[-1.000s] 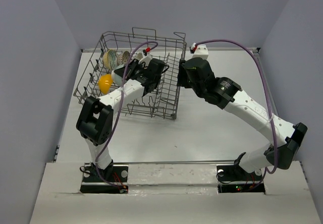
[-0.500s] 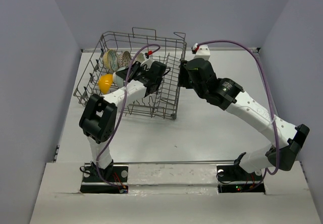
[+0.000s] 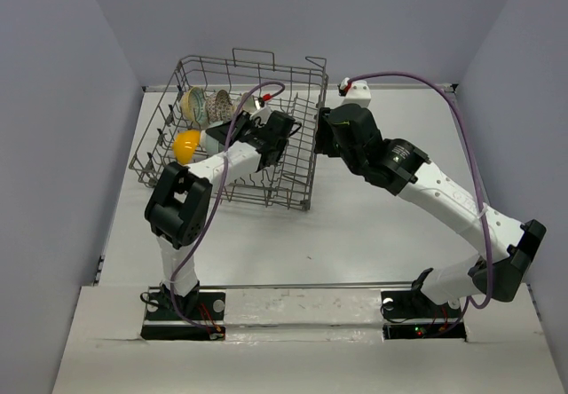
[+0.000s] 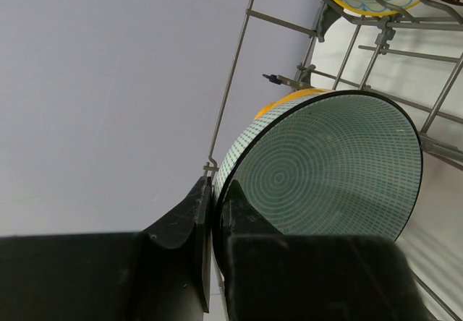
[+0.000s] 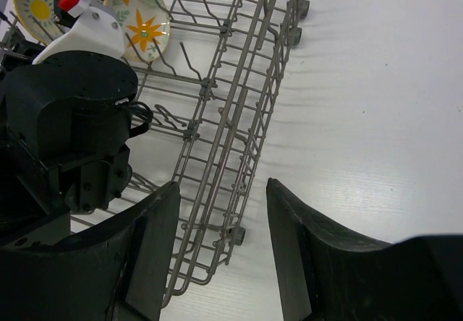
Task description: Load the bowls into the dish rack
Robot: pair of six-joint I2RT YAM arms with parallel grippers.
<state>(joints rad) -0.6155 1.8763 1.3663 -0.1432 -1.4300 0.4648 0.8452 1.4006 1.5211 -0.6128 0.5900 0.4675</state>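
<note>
Grey-walled booth, white counter (image 3: 373,225). Dish rack (image 3: 300,154) sits at 11 o'clock on it. Inside, 3 patterned bowls (image 3: 221,103) stand on edge at rack's 11 o'clock; orange-yellow bowl (image 3: 185,145) at 9. L claw (image 4: 211,191) is clamped on rim of teal bowl (image 4: 325,169), just beside orange one. R claw (image 5: 222,185) hangs over rack's 3 o'clock wall, jaws apart, holding nothing.

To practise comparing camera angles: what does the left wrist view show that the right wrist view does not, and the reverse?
Left wrist only: the left gripper shut on the rim of the pale teal bowl, the orange-yellow bowl behind it. Right wrist only: the right gripper open and empty, the white table, the orange-flower bowl. Both: wires of the dish rack.
</note>
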